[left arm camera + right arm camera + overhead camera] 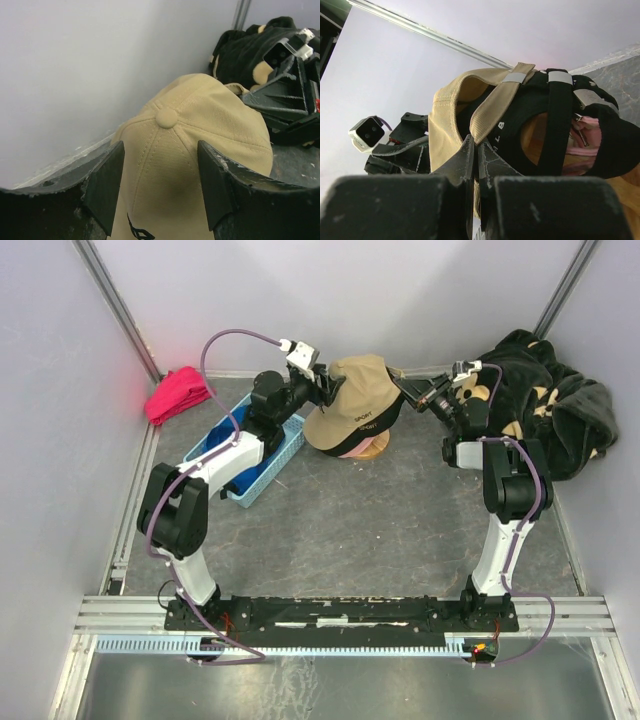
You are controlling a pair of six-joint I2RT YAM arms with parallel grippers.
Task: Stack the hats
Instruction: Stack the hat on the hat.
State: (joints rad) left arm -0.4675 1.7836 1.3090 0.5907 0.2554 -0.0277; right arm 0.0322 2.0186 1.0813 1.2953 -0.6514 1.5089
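A tan hat (352, 400) (190, 130) (445, 125) lies on top of a pile at the back middle of the table. Under it are a black hat (540, 135) with small white lettering and a pink hat (350, 452) (580, 145). My left gripper (328, 390) (160, 187) is open at the tan hat's left side. Its fingers (105, 185) stand either side of the crown without pressing it. My right gripper (405, 397) (482, 145) is shut on the tan hat's rear strap (492, 107), holding that end raised off the black hat.
A blue basket (262, 462) sits under my left arm at the left. A red-pink cloth bundle (178, 393) lies in the back left corner. Big black plush fabric with beige flowers (545, 410) (245, 50) fills the back right. Walls close in on three sides.
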